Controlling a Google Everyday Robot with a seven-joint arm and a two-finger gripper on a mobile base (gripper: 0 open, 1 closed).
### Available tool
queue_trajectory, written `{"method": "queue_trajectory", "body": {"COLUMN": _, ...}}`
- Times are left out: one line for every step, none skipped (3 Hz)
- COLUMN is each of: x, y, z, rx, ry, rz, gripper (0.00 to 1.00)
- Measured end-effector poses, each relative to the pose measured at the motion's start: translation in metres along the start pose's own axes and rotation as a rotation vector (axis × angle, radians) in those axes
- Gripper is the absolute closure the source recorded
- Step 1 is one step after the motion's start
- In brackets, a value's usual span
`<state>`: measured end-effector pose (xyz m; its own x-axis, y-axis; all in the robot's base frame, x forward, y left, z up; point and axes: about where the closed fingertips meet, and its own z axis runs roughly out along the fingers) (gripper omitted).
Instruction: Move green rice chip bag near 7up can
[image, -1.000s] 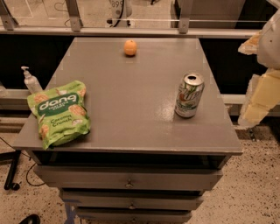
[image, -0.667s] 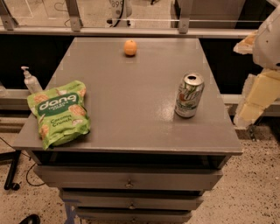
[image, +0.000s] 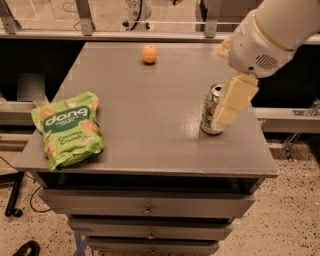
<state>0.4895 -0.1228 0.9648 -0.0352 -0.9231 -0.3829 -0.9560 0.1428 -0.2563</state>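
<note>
Green rice chip bag (image: 67, 129) lies flat at the near left corner of the table, label up, its lower edge close to the near rim. White "dang" lettering faces the near side.

Grey table (image: 150, 110): a flat top over a stack of drawers (image: 147, 205) with small knobs.

White robot arm (image: 272, 32) comes in from the upper right, above the table's right side.

Gripper (image: 234, 102) hangs from the arm as a pale cream piece, over the right half of the table. It overlaps the right side of the can from where I stand. Contact with the can: cannot tell. Open or closed: open. Nothing visibly in its hold.

7up can (image: 210, 112) stands upright on the right side, well apart from the bag.

Small orange fruit (image: 149, 54) sits alone towards the far edge, near the middle.
</note>
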Motion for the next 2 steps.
{"method": "queue_trajectory", "body": {"x": -0.055, "y": -0.008, "z": 0.028, "rx": -0.057, "ry": -0.12, "rz": -0.037, "gripper": 0.0}}
{"method": "queue_trajectory", "body": {"x": -0.11, "y": 0.003, "z": 0.053, "rx": -0.118, "ry": -0.25, "rz": -0.069, "gripper": 0.0}}
